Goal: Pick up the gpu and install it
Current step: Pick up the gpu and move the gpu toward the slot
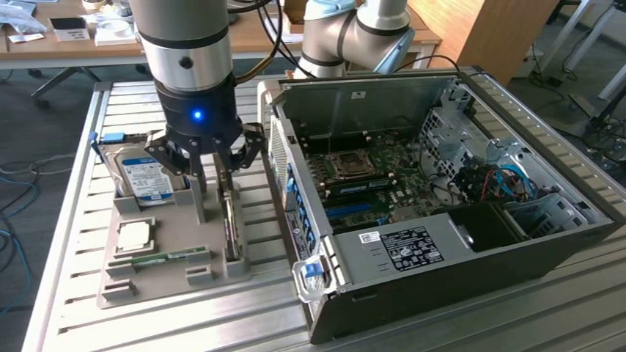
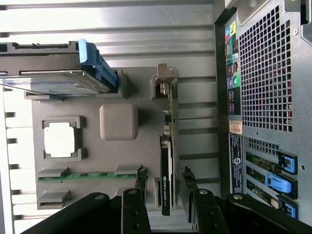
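The gpu (image 1: pixel 233 227) stands on its edge in a slot of the grey holder tray (image 1: pixel 161 282), on the side of the tray nearest the computer case. In the wrist view the gpu (image 2: pixel 167 141) shows as a narrow black card with a metal bracket at its far end. My gripper (image 1: pixel 219 167) hangs straight above it. The gripper (image 2: pixel 165 176) is open, one finger on each side of the card's near end with a small gap on both sides. The fingertips (image 2: pixel 141 176) are level with the card's upper edge and do not touch it.
The tray also holds a blue-labelled hard drive (image 1: pixel 146 176), a processor chip (image 1: pixel 134 235), a memory stick (image 1: pixel 171 257) and a grey post (image 2: pixel 118 122). The open computer case (image 1: pixel 547 253) with its motherboard (image 1: pixel 367 180) lies close on the exterior view's right. Everything stands on a slatted metal table (image 1: pixel 59 242).
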Robot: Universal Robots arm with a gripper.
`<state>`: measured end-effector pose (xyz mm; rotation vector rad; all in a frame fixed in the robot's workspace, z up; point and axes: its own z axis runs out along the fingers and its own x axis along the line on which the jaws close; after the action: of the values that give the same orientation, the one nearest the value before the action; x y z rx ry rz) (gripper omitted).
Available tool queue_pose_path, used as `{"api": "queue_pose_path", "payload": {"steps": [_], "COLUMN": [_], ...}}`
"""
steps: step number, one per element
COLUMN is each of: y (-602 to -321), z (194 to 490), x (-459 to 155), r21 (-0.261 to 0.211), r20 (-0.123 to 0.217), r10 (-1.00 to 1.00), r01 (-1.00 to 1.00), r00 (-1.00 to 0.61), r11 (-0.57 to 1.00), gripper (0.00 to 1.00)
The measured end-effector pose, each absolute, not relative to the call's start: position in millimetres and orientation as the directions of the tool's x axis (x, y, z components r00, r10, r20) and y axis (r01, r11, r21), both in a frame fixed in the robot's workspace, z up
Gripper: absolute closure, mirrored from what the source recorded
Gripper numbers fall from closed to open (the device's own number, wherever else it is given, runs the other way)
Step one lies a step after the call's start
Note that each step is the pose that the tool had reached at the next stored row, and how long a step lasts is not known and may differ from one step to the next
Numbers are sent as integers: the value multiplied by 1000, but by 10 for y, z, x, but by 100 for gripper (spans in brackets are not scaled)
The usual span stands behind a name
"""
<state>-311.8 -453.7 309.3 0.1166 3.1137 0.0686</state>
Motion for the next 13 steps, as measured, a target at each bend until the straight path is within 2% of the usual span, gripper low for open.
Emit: {"api": "queue_pose_path", "payload": {"steps": [13], "y": [-4537], "z": [3033], "x": [-3118], "r21": [45], "r20": [-23], "r10": [75], "r01": [74], "r00": [-997], "r11": [996], "gripper": [58]}}
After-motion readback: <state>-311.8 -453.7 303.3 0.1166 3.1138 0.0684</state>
